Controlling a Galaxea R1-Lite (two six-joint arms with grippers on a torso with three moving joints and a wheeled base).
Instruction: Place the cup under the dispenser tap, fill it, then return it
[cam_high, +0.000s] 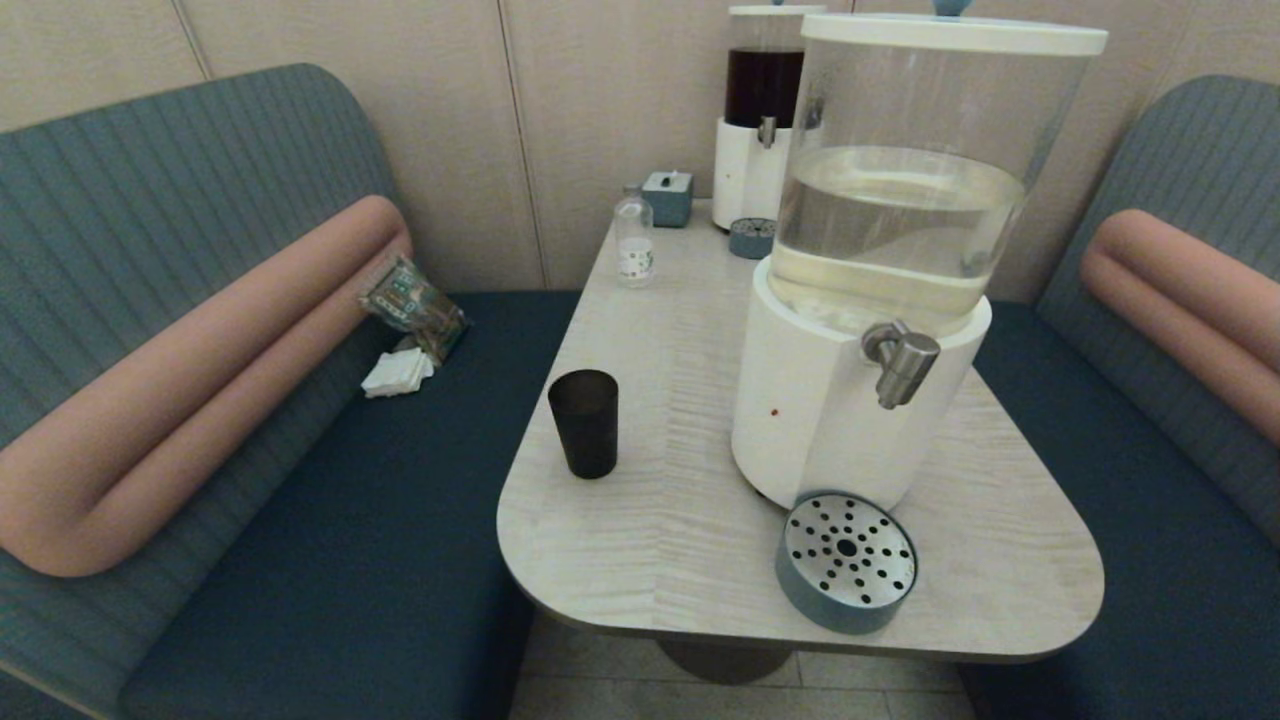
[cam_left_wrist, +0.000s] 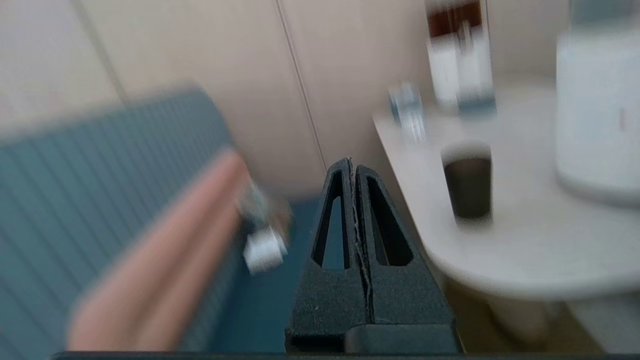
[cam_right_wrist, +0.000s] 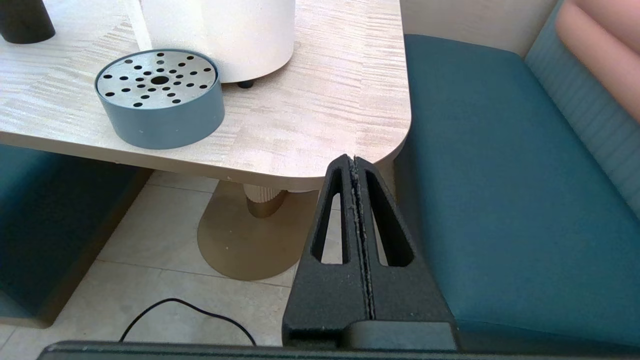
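Your cup (cam_high: 584, 422) stands near the table (cam_high: 650, 540) edge, apart from the dispenser tap (cam_high: 903, 362); both the left gripper (cam_left_wrist: 354, 167) and the right gripper (cam_right_wrist: 354, 165) are pressed together, off-table.

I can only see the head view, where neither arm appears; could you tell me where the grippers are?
Observer: The left gripper is shut, off the table's left edge, aimed past the cup.
Operator: Thank you. And the right one?
Observer: The right gripper is shut too, low by the table's near right corner, over the floor.
Operator: Is anything under the table?
Observer: A black cable lies on the floor tiles near the pedestal base.
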